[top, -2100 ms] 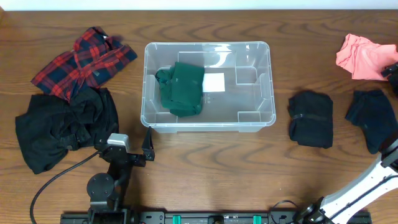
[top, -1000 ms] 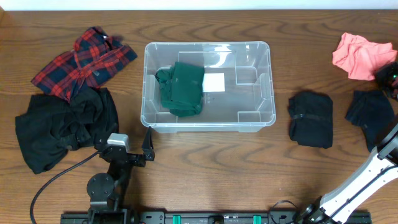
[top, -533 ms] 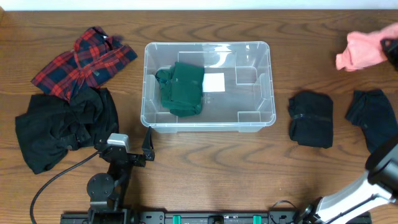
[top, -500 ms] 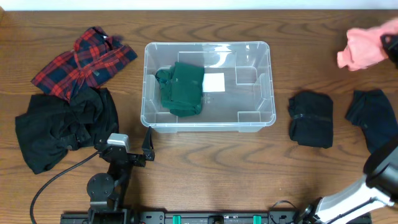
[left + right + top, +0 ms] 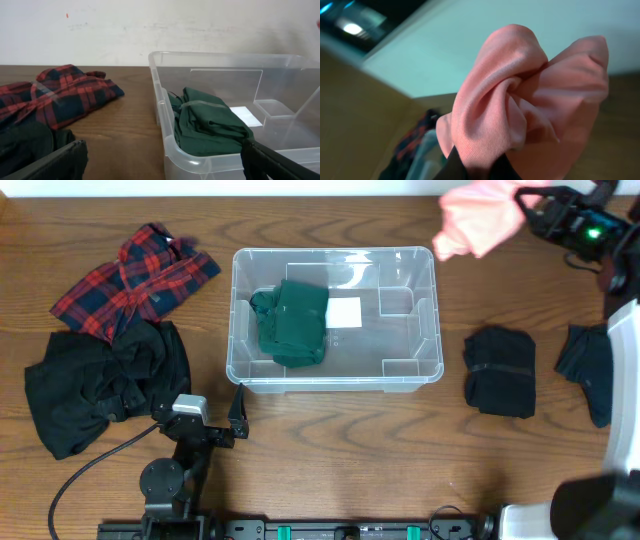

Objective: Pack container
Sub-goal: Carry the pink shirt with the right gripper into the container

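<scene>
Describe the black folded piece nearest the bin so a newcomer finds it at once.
Start at the clear container mid-table. Just off its right wall lies the folded black garment, flat on the wood. Unlike the bluish dark garment farther right, it is squarish and fully in view.

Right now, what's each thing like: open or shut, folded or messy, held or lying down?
container: open, no lid.
green garment: folded, inside the container.
pink cloth: bunched, held up in the air.
right tool: shut on the pink cloth.
left tool: open, empty.
plaid shirt: crumpled, lying loose.
black heap: crumpled, lying loose.
black bundle: folded, lying loose.
dark garment: lying loose, partly hidden.
</scene>
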Motion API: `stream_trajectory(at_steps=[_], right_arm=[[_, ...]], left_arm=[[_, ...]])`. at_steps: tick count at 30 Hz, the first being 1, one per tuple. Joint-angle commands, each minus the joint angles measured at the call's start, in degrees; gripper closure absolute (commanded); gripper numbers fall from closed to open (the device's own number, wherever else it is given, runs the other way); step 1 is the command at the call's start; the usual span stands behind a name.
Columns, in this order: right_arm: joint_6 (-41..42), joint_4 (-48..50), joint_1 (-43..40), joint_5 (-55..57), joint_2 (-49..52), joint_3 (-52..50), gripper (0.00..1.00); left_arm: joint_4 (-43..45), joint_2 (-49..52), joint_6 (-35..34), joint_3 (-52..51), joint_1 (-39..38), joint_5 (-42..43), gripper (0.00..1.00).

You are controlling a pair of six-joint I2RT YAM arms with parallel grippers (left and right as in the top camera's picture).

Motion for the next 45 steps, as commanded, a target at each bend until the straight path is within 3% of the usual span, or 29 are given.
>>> stream_trajectory(at_steps=[1,7,13,26,35,45], right_arm=[[-0.3,0.5,4.4,-2.6,-4.9,0.2,0.99],[-1.5,-0.1,14.5,-2.5,-5.5,0.2,0.99],[-8.4,-5.6,20.9,-1.4,-4.2,0.2,0.99],[-23.1,-12.7,26.1,-0.1,5.6,0.2,0.99],[-24.6,-13.0,27.1,-0.1,15.6,0.2,0.99],[-25.7,-12.1,26.8,-0.1,19.3,0.2,0.99]], left_arm=[[-1.8,0.1,-0.1,-1.1,-0.2,0.3,0.02],[-1.8,0.1,-0.1,-1.1,-0.2,0.3,0.02],[-1.8,0.1,-0.1,-1.1,-0.2,0.3,0.02],[-1.8,0.1,-0.1,-1.1,-0.2,0.3,0.02],[-1.8,0.1,-0.1,-1.1,-0.2,0.3,0.02],[-1.8,0.1,-0.1,-1.1,-0.2,0.3,0.02]])
